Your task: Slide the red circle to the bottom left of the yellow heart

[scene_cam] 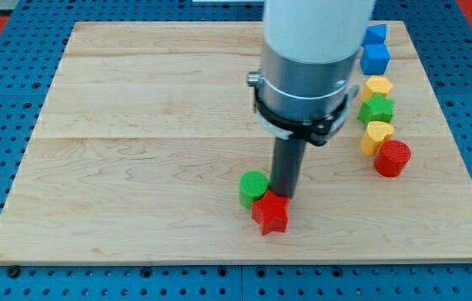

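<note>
Red circle (392, 157), a round red plastic block, sits at the right side of the pale wooden board (135, 167), touching the near right of the yellow heart-shaped block (377, 135). So it lies on the wrong side of the heart, and I judge the approach step is still in hand.

Nearest to me is the red star-shaped block (270, 212), with the green round block (253, 187) touching it on its far left. My tip (284, 195) comes down right at the star's far edge, just beside the green block, well apart from the circle. The rig has no pincer, only the dark rod, so it has hold of nothing.

Farther off, beyond the heart, the column on the right runs green star-like block (377, 109), yellow hexagonal block (377, 86), then a blue cube-like block and a blue triangular block.

Next, I reckon I must carry my tip to the circle's right, push it nearer and leftward round the heart's near edge, without nudging the heart.
</note>
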{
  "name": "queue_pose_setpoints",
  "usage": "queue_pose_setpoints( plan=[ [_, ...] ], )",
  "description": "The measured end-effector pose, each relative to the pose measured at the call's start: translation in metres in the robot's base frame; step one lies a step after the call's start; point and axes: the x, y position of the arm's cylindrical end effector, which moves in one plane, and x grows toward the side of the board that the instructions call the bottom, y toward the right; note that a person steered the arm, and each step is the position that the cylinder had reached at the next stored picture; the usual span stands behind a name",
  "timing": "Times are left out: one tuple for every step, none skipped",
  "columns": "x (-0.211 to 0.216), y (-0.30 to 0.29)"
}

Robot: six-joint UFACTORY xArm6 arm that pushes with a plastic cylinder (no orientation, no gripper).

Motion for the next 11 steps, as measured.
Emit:
queue_pose_setpoints(
  plan=[
    [-0.004, 0.008],
    [-0.005, 0.067],
    [-0.003, 0.128],
    [-0.003, 0.171],
    [-0.003, 0.181],
    [-0.003, 0.178],
    [-0.030, 0.178],
    [-0.055, 0.172],
    [-0.055, 0.162],
    [-0.055, 0.147],
    [-0.055, 0.123]
  ],
)
